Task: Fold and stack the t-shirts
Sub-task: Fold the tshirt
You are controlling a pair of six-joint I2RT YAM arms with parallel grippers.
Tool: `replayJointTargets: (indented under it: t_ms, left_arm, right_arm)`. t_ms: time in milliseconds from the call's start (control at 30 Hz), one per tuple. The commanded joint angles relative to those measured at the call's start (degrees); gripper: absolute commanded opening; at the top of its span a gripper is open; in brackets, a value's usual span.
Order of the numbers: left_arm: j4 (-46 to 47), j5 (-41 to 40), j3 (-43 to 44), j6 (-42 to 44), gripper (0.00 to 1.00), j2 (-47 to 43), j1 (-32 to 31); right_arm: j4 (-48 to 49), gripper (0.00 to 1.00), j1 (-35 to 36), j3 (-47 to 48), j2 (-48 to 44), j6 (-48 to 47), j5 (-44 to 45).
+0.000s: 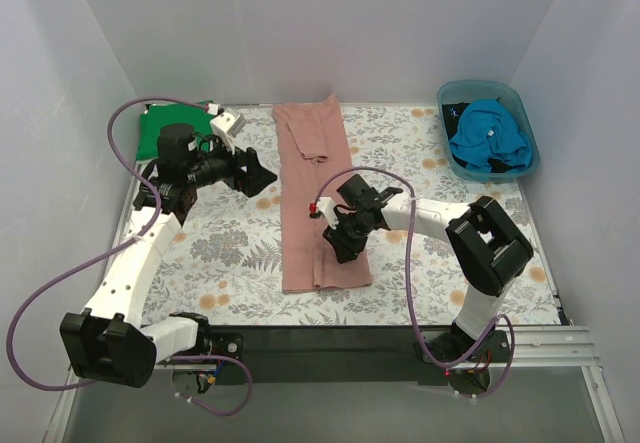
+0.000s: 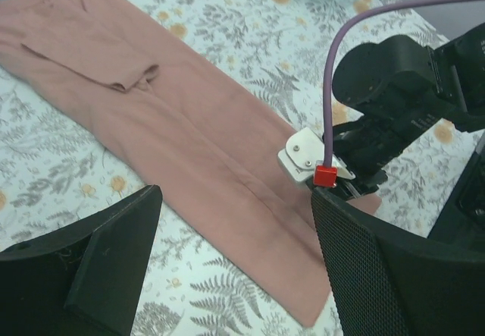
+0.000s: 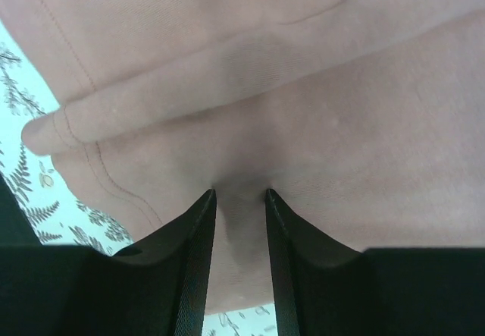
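Three t-shirts are in sight. One, the pink t-shirt (image 1: 318,195), lies folded into a long narrow strip down the middle of the floral table covering (image 1: 230,233), running from the far edge almost to the near edge, with a sleeve tucked over near its far end. The green t-shirt (image 1: 160,128) sits flat in the far left corner, partly behind the left arm. The blue t-shirt (image 1: 487,138) is bunched inside the teal plastic tub (image 1: 525,123) at the far right corner.

The right gripper (image 1: 343,241) is down on the near part of the pink strip. From its wrist camera the two dark fingers (image 3: 193,252) stand close together with a small ridge of pink cloth (image 3: 303,108) pinched up between them — it has hold of the fabric, near a rolled hem.

The left gripper (image 1: 262,177) hangs above the table covering between the green shirt and the pink strip, pointing toward the strip. Its fingers (image 2: 114,268) are spread wide with nothing between them; past them the wrist view shows the pink t-shirt (image 2: 189,131) and the right arm's wrist on it. Whether the left fingertips touch the covering I can't quite make out — they look clear of it.
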Motion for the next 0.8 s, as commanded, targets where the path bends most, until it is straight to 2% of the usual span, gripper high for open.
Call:
replayJointTargets:
  t_ms: [0,100,200,233,267,333,367,400,433,467,567,600,633,767]
  left_arm:
    - [-5.1,3.8,-2.7,2.6,0.79,-3.7,0.8]
    - [-6.2,6.6,-5.8,2.5,0.78,-6.2,1.0]
    - [-10.4,8.4,-8.2,9.5,0.76,-8.4,1.0]
    - [-14.5,8.6,-9.4,11.7,0.75,-8.9,1.0]
    - [-17.4,11.3,-10.0,20.6,0.75,-9.1,1.0]
    - [-25.9,14.0,-12.0,30.8,0.73,-9.4,0.8]
    - [-27.3,14.7,-15.3,33.9,0.72,-9.6,0.8]
    - [-28.2,14.7,-17.3,40.2,0.71,-10.4,0.5]
    - [-28.6,14.3,-19.4,42.9,0.7,-11.1,-0.3]
    - [-28.2,14.0,-24.4,47.6,0.7,-12.1,-0.8]
    - [-19.9,12.7,-31.4,48.7,0.7,-17.6,-2.7]
    - [-17.5,12.0,-35.1,49.0,0.71,-18.6,-3.2]
    - [-14.4,11.0,-36.5,49.9,0.71,-19.5,-5.2]
    - [-11.9,8.3,-40.4,56.7,0.7,-18.0,-9.4]
  right_arm:
    - [-0.4,0.4,3.6,-1.0,3.2,0.8,-0.9]
    - [-2.2,0.41,4.1,-0.2,1.1,0.9,-0.6]
    - [-4.1,0.48,3.9,0.0,-5.8,-1.8,-0.1]
    - [-5.1,0.53,3.9,-0.4,-10.4,-2.7,0.2]
    - [-5.2,0.55,4.0,-1.8,-12.9,-4.9,0.5]
    - [-5.2,0.72,4.1,-3.9,-20.3,-7.7,0.5]
    - [-5.1,0.76,4.4,-6.3,-22.3,-9.5,0.7]
    - [-5.2,0.78,4.8,-7.2,-23.8,-12.9,1.2]
    - [-5.9,0.79,5.0,-7.9,-25.4,-14.9,2.1]
    - [-5.8,0.79,5.4,-9.7,-25.9,-16.4,3.7]
    - [-1.8,0.79,6.4,-13.9,-29.5,-22.5,3.5]
    - [2.0,0.79,7.0,-17.9,-30.6,-24.2,3.8]
    - [4.1,0.79,7.6,-19.9,-32.3,-26.7,4.3]
    - [10.7,0.76,9.3,-26.7,-33.6,-33.3,4.3]
